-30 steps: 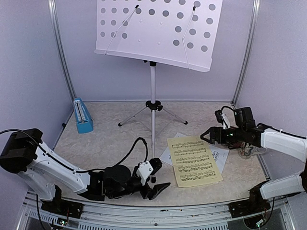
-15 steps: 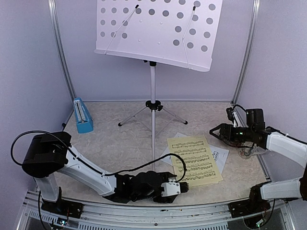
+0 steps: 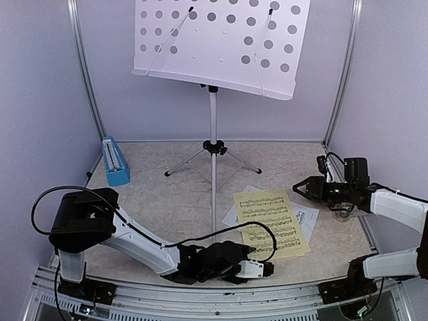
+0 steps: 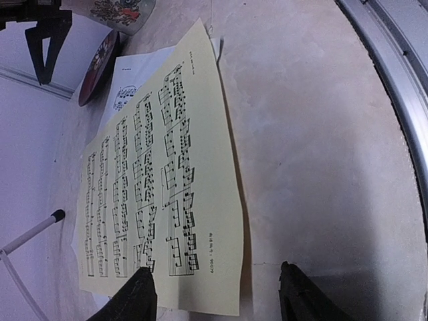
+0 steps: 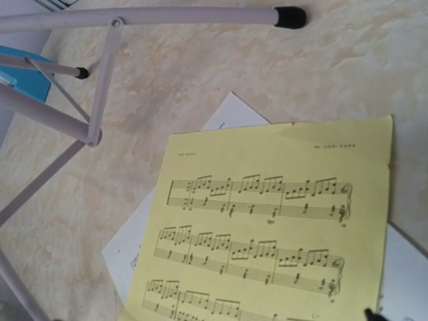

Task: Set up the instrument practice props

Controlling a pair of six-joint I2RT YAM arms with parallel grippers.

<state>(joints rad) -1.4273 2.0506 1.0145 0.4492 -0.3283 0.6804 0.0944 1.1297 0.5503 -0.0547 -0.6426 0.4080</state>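
Observation:
The silver music stand (image 3: 212, 134) stands mid-table, its white perforated desk (image 3: 221, 43) high up and bare. A blue metronome (image 3: 116, 162) sits at the back left. On the table right of the stand lies the yellow sheet (image 3: 271, 224), overlapping the white sheet (image 3: 306, 217). My left gripper (image 3: 266, 269) lies low at the yellow sheet's near edge. In the left wrist view its jaws are apart, with the yellow sheet's (image 4: 160, 180) near corner between the fingertips (image 4: 137, 297). My right gripper (image 3: 301, 188) hovers open just right of the sheets, looking down on the yellow sheet (image 5: 267, 234).
A patterned mug (image 4: 120, 10) and a dark red disc (image 4: 100, 67) stand beyond the sheets at the right wall, partly under my right arm. The stand's tripod legs (image 5: 167, 15) spread over the table middle. A metal rail (image 4: 394, 73) borders the front edge.
My left arm has swept right along the front edge, bringing its gripper to the yellow sheet's near corner with jaws narrowing. My right gripper has drawn back a little to the right.

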